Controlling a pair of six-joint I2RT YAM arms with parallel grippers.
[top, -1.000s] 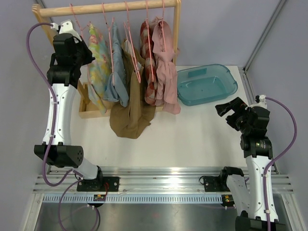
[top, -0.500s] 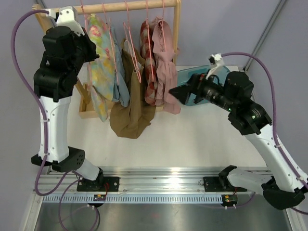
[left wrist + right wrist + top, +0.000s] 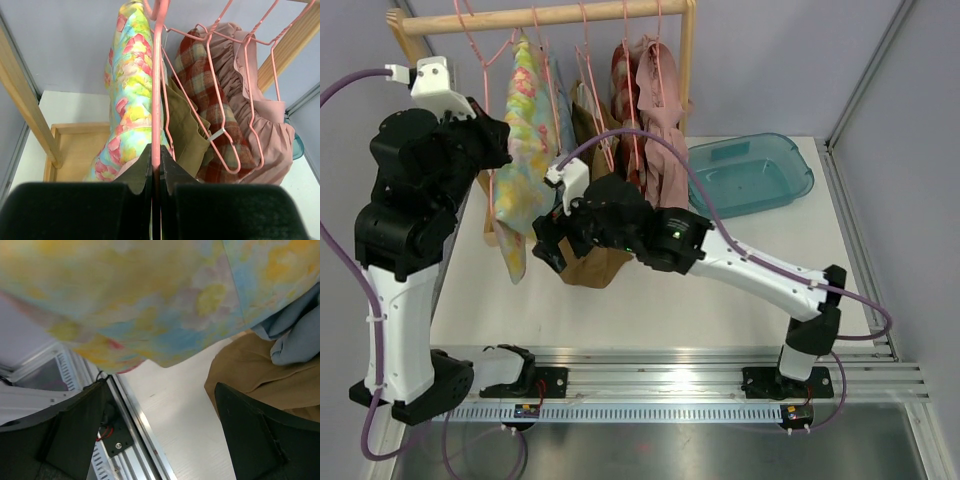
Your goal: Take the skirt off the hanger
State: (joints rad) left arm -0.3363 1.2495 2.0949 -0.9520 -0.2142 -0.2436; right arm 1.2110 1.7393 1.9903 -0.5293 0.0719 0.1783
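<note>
The skirt (image 3: pixel 520 150) is a floral yellow, blue and pink garment hanging from a pink wire hanger (image 3: pixel 480 45) at the left end of the rack. My left gripper (image 3: pixel 498 135) is shut on the hanger's wire (image 3: pixel 156 100), with the skirt (image 3: pixel 131 95) hanging just beyond the fingers. My right gripper (image 3: pixel 548 250) is open, just below and beside the skirt's lower hem. In the right wrist view the skirt (image 3: pixel 150 295) fills the top, and the gripper (image 3: pixel 165 425) holds nothing between its spread fingers.
The wooden rack rail (image 3: pixel 570 14) carries a blue garment, a brown garment (image 3: pixel 595 265) reaching the table, a red plaid piece (image 3: pixel 630 150) and a pink dress (image 3: pixel 665 140) on pink hangers. A teal tub (image 3: pixel 750 175) stands at the right. The rack's wooden base (image 3: pixel 490 238) lies on the left.
My right arm swung from the table's right side across to the left, under the floral skirt. My left arm pulled back and rose with the hanger, and the skirt swung out to the front left.
</note>
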